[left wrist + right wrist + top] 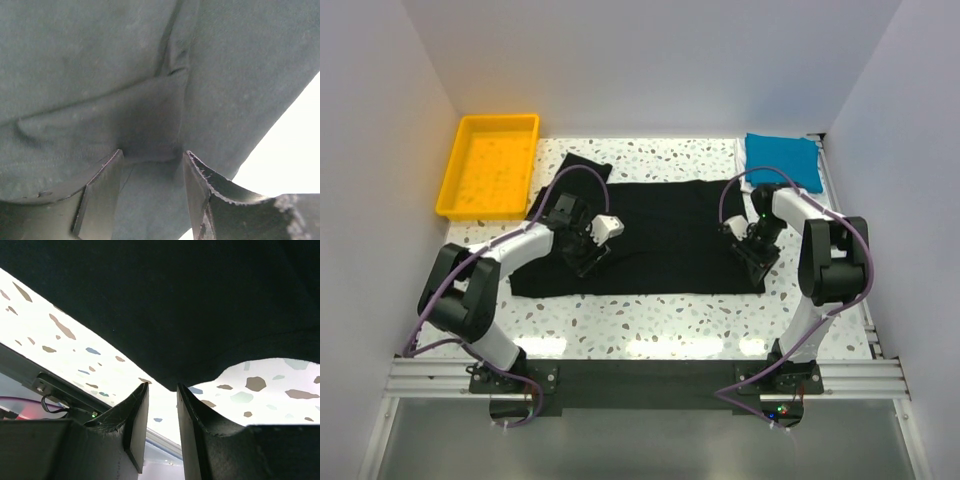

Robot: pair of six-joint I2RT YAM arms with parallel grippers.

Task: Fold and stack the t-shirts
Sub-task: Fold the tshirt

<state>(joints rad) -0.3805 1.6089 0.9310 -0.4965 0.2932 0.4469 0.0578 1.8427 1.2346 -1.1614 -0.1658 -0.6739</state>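
A black t-shirt [660,235] lies spread flat across the middle of the table. A folded blue t-shirt [782,158] lies at the back right. My left gripper [588,262] is low over the black shirt's near left part. In the left wrist view it [152,152] is open, with a raised fold of the dark fabric [150,120] just past the fingertips. My right gripper [757,262] is at the shirt's near right corner. In the right wrist view it [162,386] is open a little, and the shirt's edge [195,375] sits right at its tips, not pinched.
A yellow tray [490,165] stands at the back left, beside the shirt's left sleeve [570,175]. White walls close in both sides. The speckled tabletop [650,320] runs between the shirt and the arms' base rail [640,375].
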